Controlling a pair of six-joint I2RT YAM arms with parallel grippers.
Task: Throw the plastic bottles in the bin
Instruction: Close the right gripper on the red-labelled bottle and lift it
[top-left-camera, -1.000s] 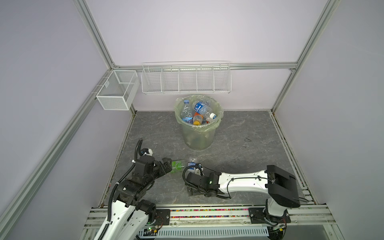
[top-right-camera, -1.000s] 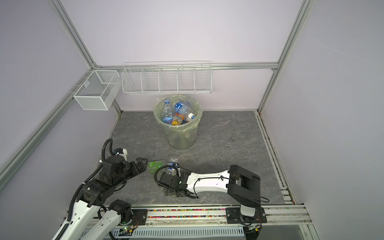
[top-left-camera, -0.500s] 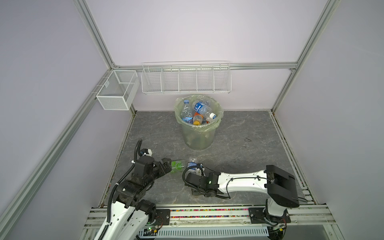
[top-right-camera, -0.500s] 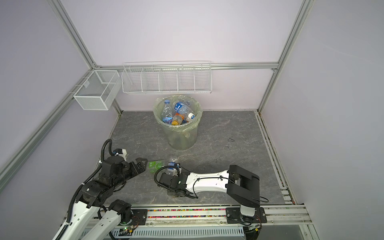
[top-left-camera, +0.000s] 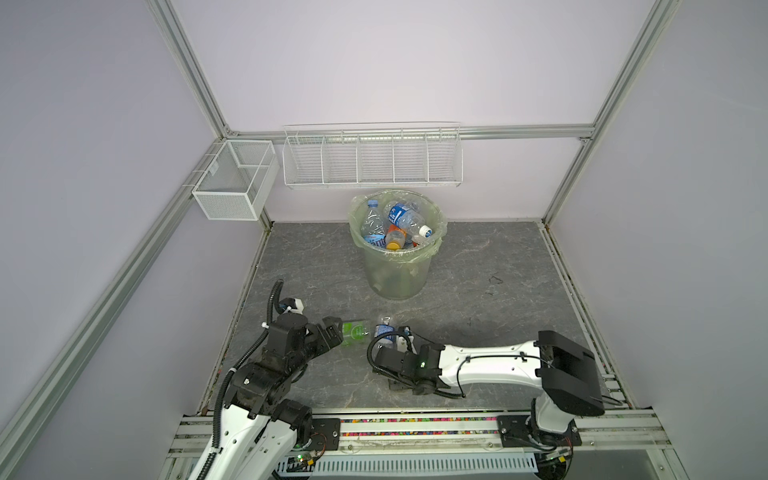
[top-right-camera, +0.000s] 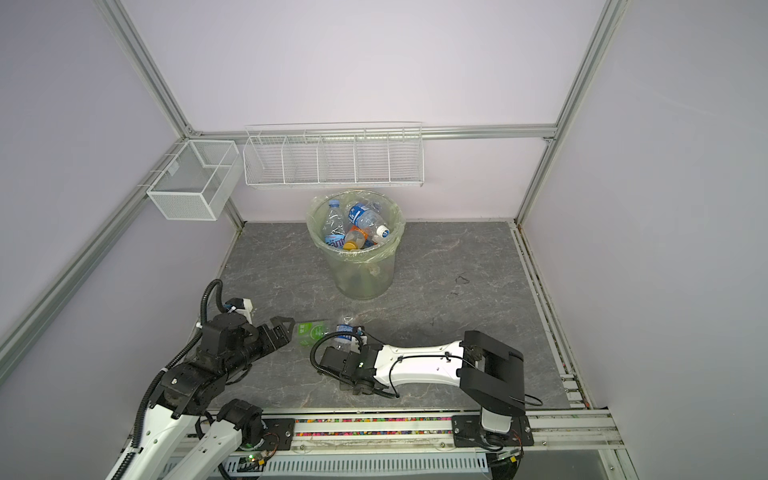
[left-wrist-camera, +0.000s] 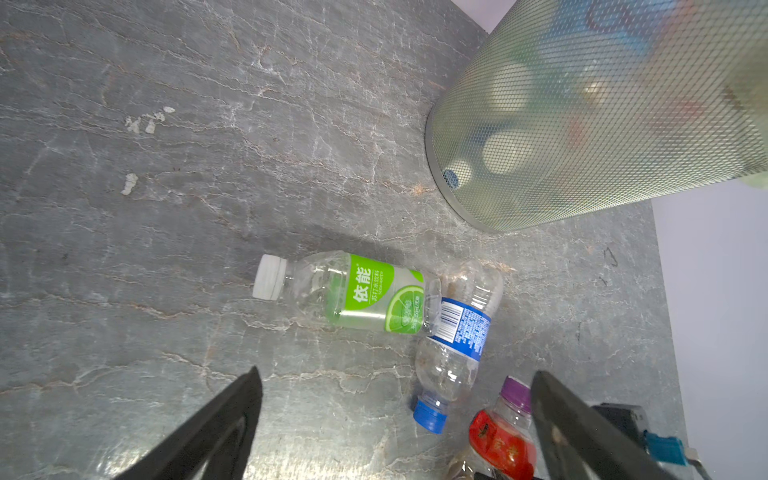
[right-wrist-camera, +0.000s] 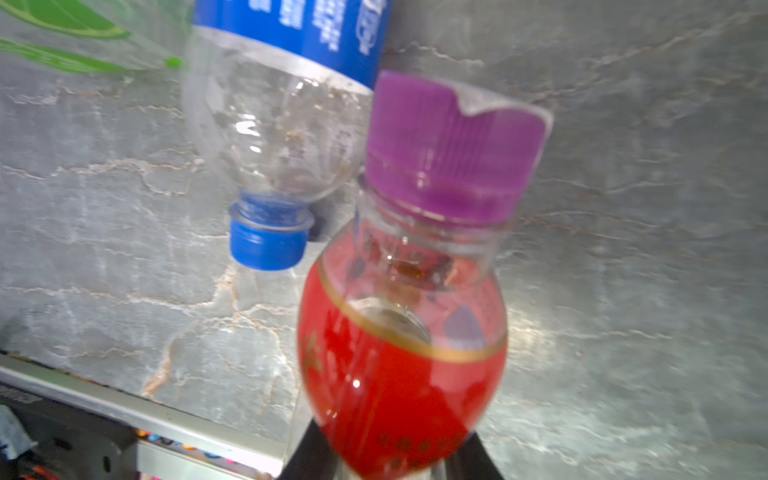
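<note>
Right fingers (right-wrist-camera: 307, 457) gripped the red-labelled bottle (right-wrist-camera: 399, 353) at the near counter (top-left-camera: 490, 316) edge; left fingers (left-wrist-camera: 224, 424) stood open. Best lifted straight, clear of the blue-capped bottle (right-wrist-camera: 274, 137), then carried to the far bin (top-left-camera: 397, 266).

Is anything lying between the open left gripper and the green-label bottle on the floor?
Nothing visible does: only bare grey surface lies between the left gripper and the green-label bottle. The blue-label bottle touches its base end, off to the side.
</note>
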